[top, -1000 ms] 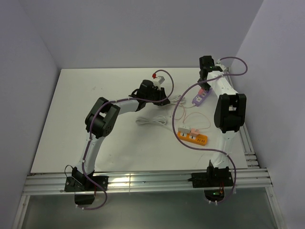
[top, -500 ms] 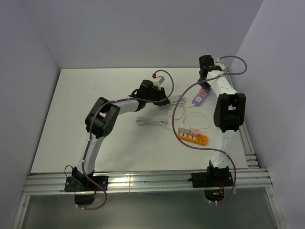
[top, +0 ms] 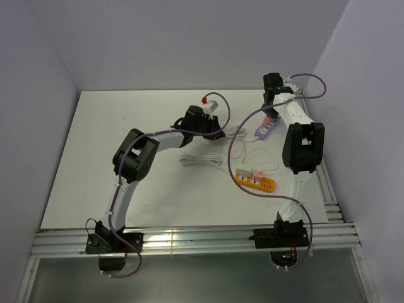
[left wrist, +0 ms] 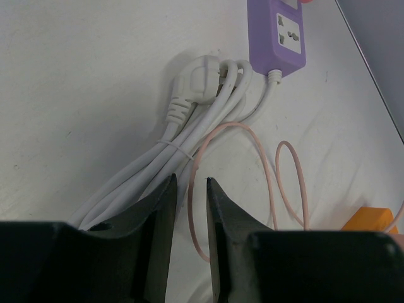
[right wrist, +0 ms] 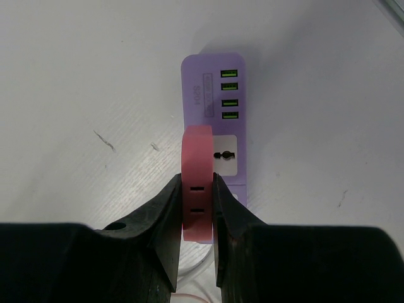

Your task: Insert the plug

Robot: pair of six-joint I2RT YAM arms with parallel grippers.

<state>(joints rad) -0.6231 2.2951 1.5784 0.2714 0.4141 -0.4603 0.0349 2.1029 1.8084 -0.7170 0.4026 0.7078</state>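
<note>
Plug insertion under way on the desk: nearest the arms, an orange power strip [top: 255,181] lies toward the right edge, untouched, with a thin pink cord [left wrist: 268,183] looping beside it. Beyond it, near mid-desk, the left gripper [left wrist: 188,183] hovers over a tied bundle of white cable [left wrist: 189,136]. Its jaws are a narrow slit apart with nothing visibly between them, and it appears to play no part in this step. Farther on, toward the far right corner, the right gripper [right wrist: 197,183] is clamped on the pink plug [right wrist: 197,148], pinching its two long sides and holding it directly over the purple power strip [right wrist: 211,95], which lies flat on the desk. The plug covers the left part of the strip's socket [right wrist: 225,154]; whether its pins have entered cannot be told. The step in hand looks like final alignment. The next move calls for a straight downward press with the pins square to the holes, since nothing appears to brace the strip against sliding.
</note>
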